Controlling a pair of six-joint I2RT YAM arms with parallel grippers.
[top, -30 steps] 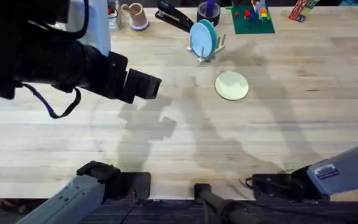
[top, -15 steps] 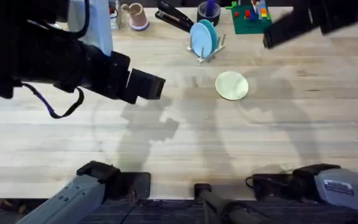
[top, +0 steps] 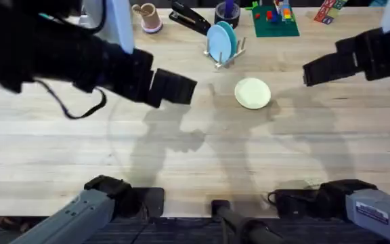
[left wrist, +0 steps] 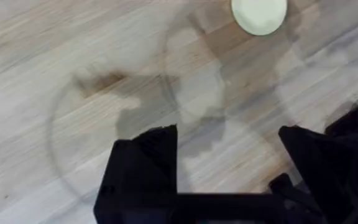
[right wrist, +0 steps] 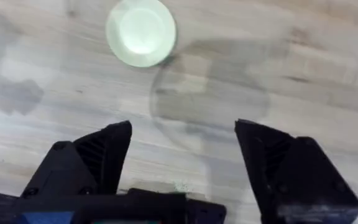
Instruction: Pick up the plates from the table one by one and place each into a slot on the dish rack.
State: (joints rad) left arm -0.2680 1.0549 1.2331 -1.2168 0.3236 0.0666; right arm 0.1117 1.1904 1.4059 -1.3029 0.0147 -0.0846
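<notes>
A pale cream-yellow plate (top: 252, 93) lies flat on the table (top: 202, 169), a little in front of the dish rack (top: 231, 57). A teal plate (top: 229, 34) stands on edge in the rack, with a pale blue plate (top: 217, 43) against it. My left gripper (top: 183, 89) hovers to the left of the cream plate (left wrist: 258, 14), open and holding nothing. My right gripper (top: 309, 72) hangs to the right of the same plate (right wrist: 141, 32), also open and empty. Both stay apart from the plate.
Along the far edge are a pinkish mug (top: 147, 17), a black stapler (top: 189, 19), a dark cup (top: 226, 12), a green baseplate with bricks (top: 275, 22) and coloured blocks (top: 327, 10). The arms' bases sit at the near edge.
The right arm has swung in from beyond the far edge to the upper right, dropping toward the cream plate. The left arm has shifted to the right, closer to the plate.
</notes>
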